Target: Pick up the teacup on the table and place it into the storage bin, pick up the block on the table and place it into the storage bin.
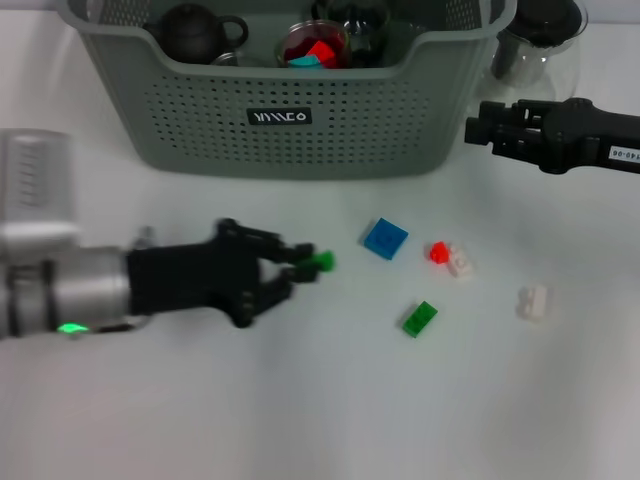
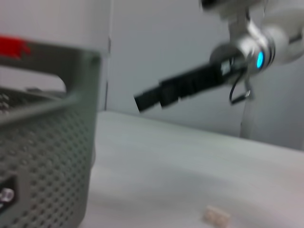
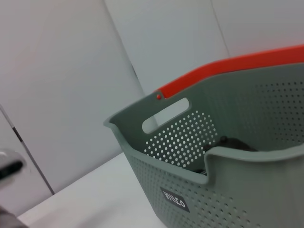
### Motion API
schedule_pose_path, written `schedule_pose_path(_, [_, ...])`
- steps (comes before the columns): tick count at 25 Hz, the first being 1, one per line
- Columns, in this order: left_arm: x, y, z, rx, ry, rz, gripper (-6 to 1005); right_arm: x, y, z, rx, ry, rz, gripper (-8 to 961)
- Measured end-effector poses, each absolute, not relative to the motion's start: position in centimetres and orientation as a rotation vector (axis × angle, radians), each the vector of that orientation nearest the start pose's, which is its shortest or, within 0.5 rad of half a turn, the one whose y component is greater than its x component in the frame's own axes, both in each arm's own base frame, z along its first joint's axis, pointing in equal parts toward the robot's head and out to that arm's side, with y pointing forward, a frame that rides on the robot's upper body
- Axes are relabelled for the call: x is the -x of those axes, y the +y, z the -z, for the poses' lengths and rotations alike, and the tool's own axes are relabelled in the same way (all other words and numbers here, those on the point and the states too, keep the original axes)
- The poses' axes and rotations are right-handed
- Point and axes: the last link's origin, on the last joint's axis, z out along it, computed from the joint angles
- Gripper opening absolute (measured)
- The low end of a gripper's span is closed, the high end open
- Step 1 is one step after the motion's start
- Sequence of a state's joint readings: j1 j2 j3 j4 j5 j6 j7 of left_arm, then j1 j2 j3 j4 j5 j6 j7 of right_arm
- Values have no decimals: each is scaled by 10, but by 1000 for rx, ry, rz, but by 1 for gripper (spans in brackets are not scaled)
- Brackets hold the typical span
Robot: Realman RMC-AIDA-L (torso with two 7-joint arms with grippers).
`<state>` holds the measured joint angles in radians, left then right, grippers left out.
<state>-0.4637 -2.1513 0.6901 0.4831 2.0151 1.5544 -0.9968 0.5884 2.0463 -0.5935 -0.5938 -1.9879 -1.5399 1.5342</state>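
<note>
The left gripper (image 1: pixel 312 266) reaches across the white table (image 1: pixel 300 400) in the head view, its black fingers closed on a small green block (image 1: pixel 323 261) pinched at the fingertips. It sits in front of the storage bin (image 1: pixel 300 130), well apart from the bin's near wall.

Other blocks lie on the table to the gripper's right: a blue block (image 1: pixel 385 238), a second green block (image 1: pixel 419 318), a red block (image 1: pixel 438 251) touching a white block (image 1: pixel 461 264), and another white block (image 1: pixel 532 301) farther right.

Inside the bin sit a dark teapot (image 1: pixel 197 33) and a glass teacup (image 1: pixel 313 45) holding red and blue pieces.

The right gripper (image 1: pixel 478 130) hangs beside the bin's right end, above the table; its fingers are partly open with nothing between them. A glass pitcher (image 1: pixel 540 40) stands behind it
</note>
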Motion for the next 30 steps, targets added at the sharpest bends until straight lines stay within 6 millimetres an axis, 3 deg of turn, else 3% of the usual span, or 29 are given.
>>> schedule_pose_path(6, [258,276,-17,2789,-332,954,146,-254,352,-14,2621,841,-818,425])
schedule_pose_path(9, [237,290,-49,2747,-258,1067,145,-254,352,-14,2621,841,-819,425])
schedule_pose_path(13, [203,327,-81,2667,-248,1098,143,-254,352,-13,2626,844,-817,425])
schedule_pose_path(16, [173,371,-95,2600,-355,972,143,-254,351,-12,2632,848,-814,425])
schedule_pose_path(19, [150,413,-92,2568,-513,769,142,-253,351,-12,2637,844,-816,425])
schedule_pose_path(23, [132,450,-65,2530,-650,513,136,-253,351,-12,2635,839,-815,425])
schedule_pose_path(30, [144,475,-11,2434,-807,150,125,-252,352,-12,2634,835,-817,425])
